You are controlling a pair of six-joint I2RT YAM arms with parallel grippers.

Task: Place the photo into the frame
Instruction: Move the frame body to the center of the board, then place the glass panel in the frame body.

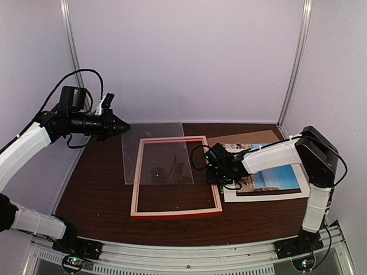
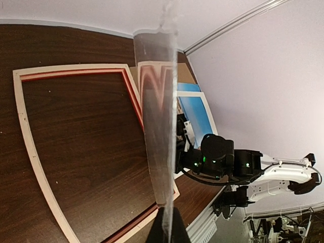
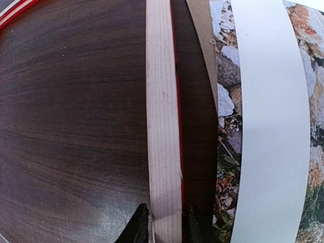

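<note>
The right gripper (image 3: 167, 225), seemingly pinching the thin red-and-pale wooden frame (image 1: 178, 212), should pin it flat while the left gripper (image 1: 124, 127), clamped on the clear rigid sheet (image 1: 131, 160), lifts clear.

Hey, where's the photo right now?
Top view: the photo lies flat at right, just right of the frame, partly under the white mat, on the brown backing board.

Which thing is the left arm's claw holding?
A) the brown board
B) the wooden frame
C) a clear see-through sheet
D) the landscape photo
C: the left gripper is shut on a side edge of the clear sheet, and the left wrist view shows that sheet edge-on, running out from its fingertips.
</note>
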